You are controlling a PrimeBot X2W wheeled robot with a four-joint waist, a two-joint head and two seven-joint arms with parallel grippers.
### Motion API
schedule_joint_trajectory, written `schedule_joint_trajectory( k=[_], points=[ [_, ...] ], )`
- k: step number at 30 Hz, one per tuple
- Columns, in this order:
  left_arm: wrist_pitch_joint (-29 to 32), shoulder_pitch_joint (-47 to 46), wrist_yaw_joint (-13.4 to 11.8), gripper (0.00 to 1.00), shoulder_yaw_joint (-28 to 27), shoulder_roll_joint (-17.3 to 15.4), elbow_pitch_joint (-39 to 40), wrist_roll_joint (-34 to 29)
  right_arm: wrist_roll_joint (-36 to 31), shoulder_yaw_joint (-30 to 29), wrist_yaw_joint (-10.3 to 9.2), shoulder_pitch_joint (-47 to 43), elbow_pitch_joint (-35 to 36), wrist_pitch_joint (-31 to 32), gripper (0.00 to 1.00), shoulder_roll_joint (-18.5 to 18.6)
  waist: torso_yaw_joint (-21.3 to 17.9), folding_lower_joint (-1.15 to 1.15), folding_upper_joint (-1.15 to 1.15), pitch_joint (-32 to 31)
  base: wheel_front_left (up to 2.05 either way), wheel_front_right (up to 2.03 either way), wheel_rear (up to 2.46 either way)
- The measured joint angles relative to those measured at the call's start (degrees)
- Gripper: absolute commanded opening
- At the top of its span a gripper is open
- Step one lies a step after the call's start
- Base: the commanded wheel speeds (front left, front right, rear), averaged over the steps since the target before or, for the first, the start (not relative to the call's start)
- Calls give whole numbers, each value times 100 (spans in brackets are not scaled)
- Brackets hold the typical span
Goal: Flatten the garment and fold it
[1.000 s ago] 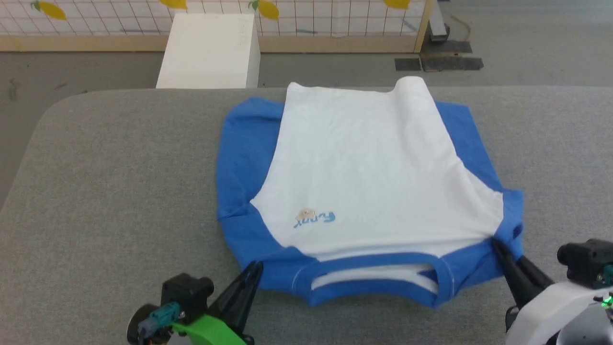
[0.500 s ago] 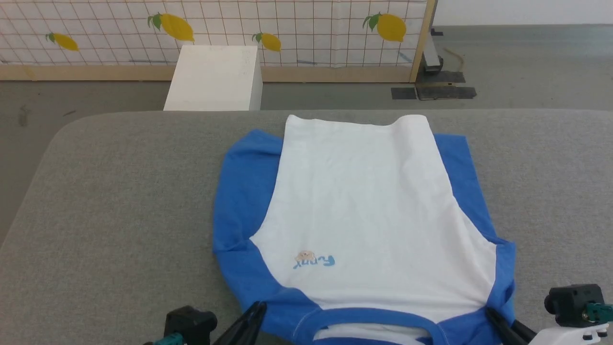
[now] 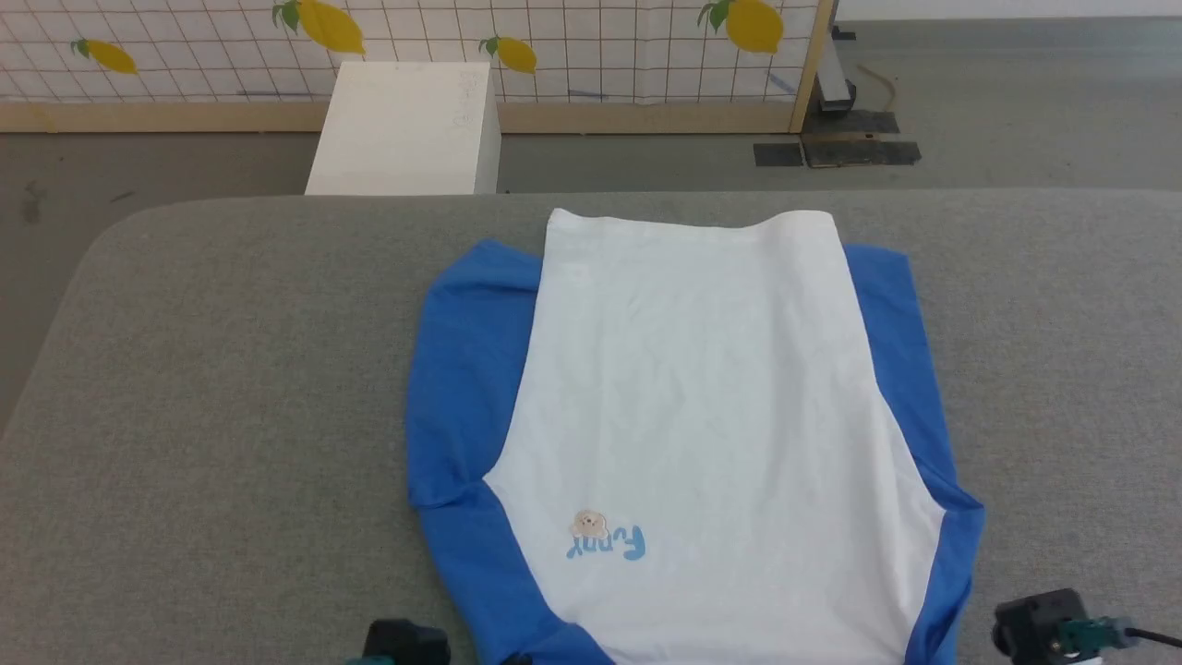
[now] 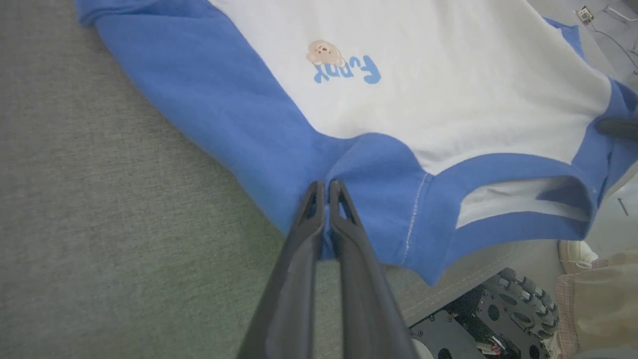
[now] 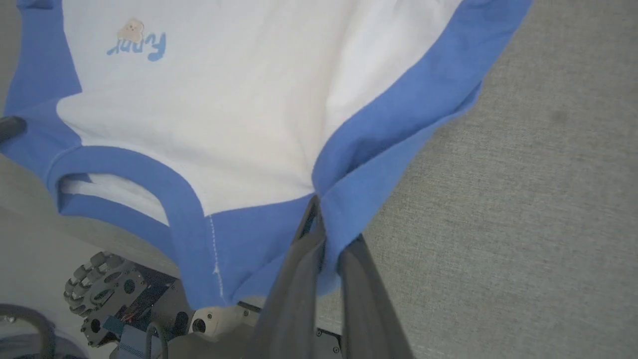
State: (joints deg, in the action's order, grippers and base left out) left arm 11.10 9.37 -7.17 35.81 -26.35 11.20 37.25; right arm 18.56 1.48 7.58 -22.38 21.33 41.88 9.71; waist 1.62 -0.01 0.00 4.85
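The garment (image 3: 702, 397), a white T-shirt with blue sleeves, lies face up on the grey table (image 3: 231, 369), its hem at the far side and its "Funny" lettering (image 3: 609, 543) near me. Its blue neckband (image 4: 498, 199) hangs over the table's near edge. My left gripper (image 4: 324, 187) is shut on the blue shoulder fabric to the left of the neckband. At the other shoulder my right gripper (image 5: 315, 202) is shut on the blue cloth, which puckers around its tips. The right gripper's dark fingertip (image 4: 615, 127) also pokes in across the shirt in the left wrist view.
A white box (image 3: 406, 125) stands on the floor beyond the table's far edge, before a lemon-patterned grid screen (image 3: 554, 37). Below the near edge my base's wheels (image 4: 503, 309) show. Bare grey table lies on both sides of the shirt.
The shirt has slid toward me; its far hem, curled at the table's far edge, now lies flat. Both grippers and the neckband have dropped below the head view. The camera also shifted.
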Motion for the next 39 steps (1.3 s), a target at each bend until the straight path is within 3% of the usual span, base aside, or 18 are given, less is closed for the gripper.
schedule_joint_trajectory(
  k=[9, 15, 16, 18, 19, 20, 21, 24, 25, 26, 28, 34, 39],
  points=[
    [229, -842, 622, 0, 266, 371, -1290, 171, -45, 582, -1, 579, -1384, -339, 0, 334, 4, 0, 0, 209, 0, 0, 0],
    [307, -1125, 736, 0, 343, 535, -1819, 219, -4, 784, 1, 955, -1920, -620, 0, 369, -40, 0, 0, 297, 0, 0, 0],
    [353, -1143, 735, 0, 353, 538, -1879, 219, 0, 806, 2, 992, -1978, -635, 10, 377, -49, 0, 0, 305, 0, 0, 0],
    [343, -1174, 714, 0, 330, 579, -1954, 232, 16, 834, 3, 1052, -2071, -695, 39, 382, -64, 0, 0, 313, 0, 0, 0],
    [343, -1176, 710, 0, 328, 591, -1987, 254, 19, 849, 4, 1072, -2100, -719, 69, 383, -70, 0, 0, 315, 0, 0, 0],
    [334, -1179, 703, 0, 320, 605, -2013, 260, 20, 869, 4, 1088, -2134, -744, 91, 387, -76, 0, 0, 313, 0, 0, 0],
    [316, -1179, 690, 0, 305, 621, -2030, 270, 26, 883, 4, 1101, -2168, -762, 100, 389, -77, 0, 0, 309, 0, 0, 0],
    [264, -1176, 605, 0, 254, 670, -2070, 325, 96, 918, 18, 1120, -2204, -812, 100, 369, -73, 0, 0, 283, 0, 0, 0],
    [229, -1171, 571, 7, 221, 700, -2071, 367, 145, 929, 30, 1120, -2195, -812, 100, 330, -70, 0, 0, 270, 0, 0, 0],
    [211, -1166, 534, 34, 194, 719, -2059, 394, 187, 926, 33, 1118, -2179, -811, 100, 308, -66, 0, 0, 259, 0, 0, 0],
    [196, -1100, 453, 100, 92, 765, -1944, 520, 323, 847, 46, 1091, -2086, -747, 100, 278, -61, 0, 0, 223, 0, 0, 0],
    [227, -596, 77, 100, -368, 564, -1006, 912, 626, 174, 2, 675, -1145, -235, 100, 344, -37, 0, 0, 122, 0, 0, 0],
    [-434, -250, -357, 100, -999, 380, 69, 915, 499, -717, 0, 402, 38, -105, 100, 182, -7, 1, 0, 78, 0, 0, 0]
  ],
)
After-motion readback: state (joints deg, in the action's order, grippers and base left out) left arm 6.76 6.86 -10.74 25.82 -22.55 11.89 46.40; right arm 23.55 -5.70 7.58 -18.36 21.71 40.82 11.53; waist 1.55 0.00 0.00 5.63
